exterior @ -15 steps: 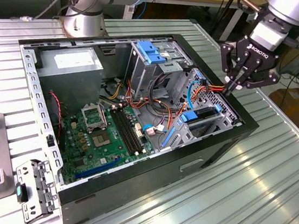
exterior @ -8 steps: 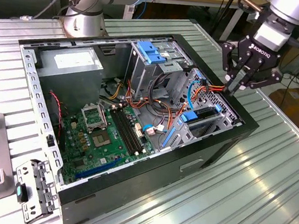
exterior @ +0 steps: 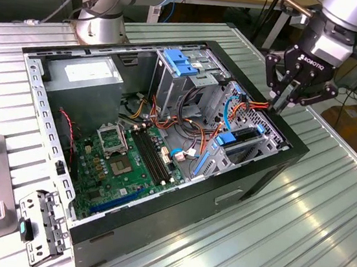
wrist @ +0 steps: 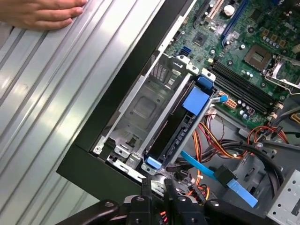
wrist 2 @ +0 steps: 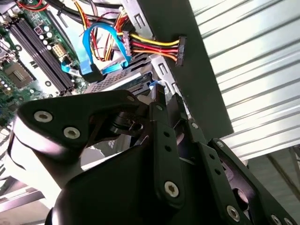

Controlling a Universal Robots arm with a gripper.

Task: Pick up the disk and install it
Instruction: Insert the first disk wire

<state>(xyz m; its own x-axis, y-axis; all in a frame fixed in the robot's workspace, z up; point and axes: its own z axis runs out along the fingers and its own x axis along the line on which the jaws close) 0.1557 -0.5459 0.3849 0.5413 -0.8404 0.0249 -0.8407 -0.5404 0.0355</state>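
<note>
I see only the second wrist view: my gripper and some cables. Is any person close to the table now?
Observer: Yes. In the first wrist view a hand lies on the ribbed table, apart from the case.
Operator: Over which part of the case am I?
Observer: In the exterior view the gripper hangs over the case's rim on the exterior view's right side.
Operator: What lies below, by that rim?
Observer: In the first wrist view the slot against the case wall shows bare grey metal; the next holds a dark flat unit.
</note>
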